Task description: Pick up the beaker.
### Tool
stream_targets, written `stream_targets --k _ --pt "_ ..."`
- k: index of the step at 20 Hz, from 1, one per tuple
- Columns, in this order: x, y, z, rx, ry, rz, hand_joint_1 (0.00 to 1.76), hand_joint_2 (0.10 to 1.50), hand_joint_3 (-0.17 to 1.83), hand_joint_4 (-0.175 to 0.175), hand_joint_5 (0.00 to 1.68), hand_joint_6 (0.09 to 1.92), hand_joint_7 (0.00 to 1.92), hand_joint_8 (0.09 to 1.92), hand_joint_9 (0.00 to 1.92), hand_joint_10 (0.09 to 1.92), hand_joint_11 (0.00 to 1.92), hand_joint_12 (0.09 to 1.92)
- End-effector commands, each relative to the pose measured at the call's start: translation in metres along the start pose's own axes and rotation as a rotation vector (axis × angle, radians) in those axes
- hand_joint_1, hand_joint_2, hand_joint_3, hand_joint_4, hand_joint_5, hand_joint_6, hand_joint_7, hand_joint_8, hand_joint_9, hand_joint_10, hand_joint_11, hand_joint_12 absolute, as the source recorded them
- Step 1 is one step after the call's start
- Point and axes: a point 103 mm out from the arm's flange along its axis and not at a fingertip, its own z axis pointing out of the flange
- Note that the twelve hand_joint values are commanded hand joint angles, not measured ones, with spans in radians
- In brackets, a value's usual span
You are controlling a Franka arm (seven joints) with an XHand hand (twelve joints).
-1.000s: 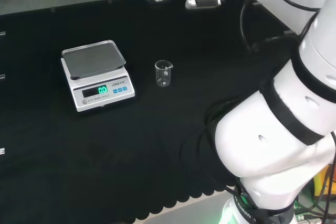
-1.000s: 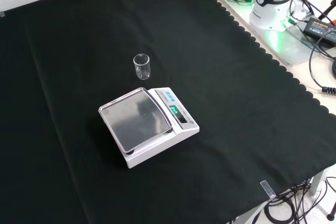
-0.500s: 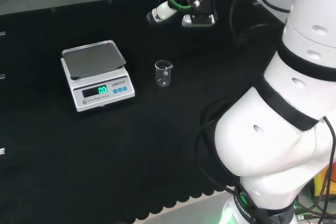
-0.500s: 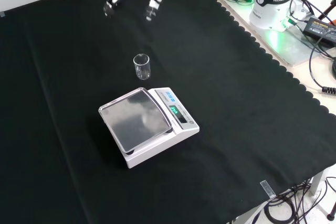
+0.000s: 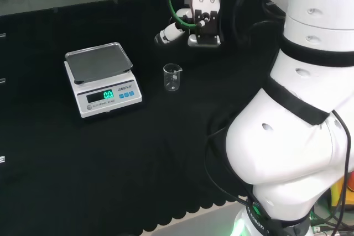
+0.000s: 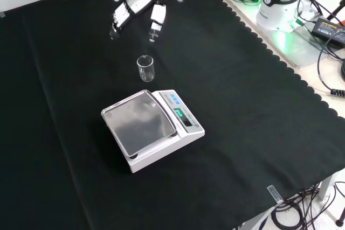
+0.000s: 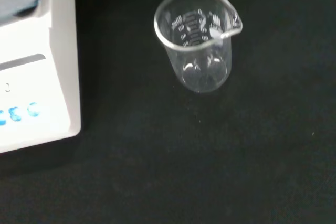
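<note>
The hand (image 6: pixel 139 5) is hanging above the cloth (image 6: pixel 242 111) with fingers spread and holding nothing, near but apart from the beaker (image 6: pixel 145 68), which is standing upright just beside the scale (image 6: pixel 153 127), so the whole grasp and lift are remaining

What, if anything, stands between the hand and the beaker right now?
Nothing visible does. In the front view the hand hangs open above the cloth, and bare black cloth lies between it and the upright beaker. The scale stands on the beaker's other side, apart from it and off the hand's line.
</note>
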Motion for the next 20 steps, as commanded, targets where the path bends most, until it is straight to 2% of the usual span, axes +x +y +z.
stream_targets --k 1,5,11,16,20 --pt "-0.002 0.022 0.022 0.035 0.033 0.041 0.41 0.98 -0.08 -0.067 0.20 0.09 0.00 0.63 0.00 0.75 0.04 1.52" --pt "0.001 0.029 0.033 0.055 0.042 0.052 0.41 0.98 -0.08 -0.067 0.19 0.09 0.00 0.64 0.00 0.77 0.04 1.52" --pt "0.010 0.029 0.055 0.090 0.046 0.044 0.42 0.98 -0.08 -0.068 0.19 0.09 0.00 0.66 0.00 0.78 0.04 1.52" --pt "0.010 0.028 0.067 0.116 0.063 0.062 0.42 0.98 -0.08 -0.068 0.19 0.09 0.00 0.66 0.00 0.79 0.04 1.52" --pt "0.009 0.029 0.076 0.131 0.042 0.079 0.42 0.97 -0.09 -0.069 0.19 0.09 0.00 0.67 0.00 0.80 0.05 1.52"
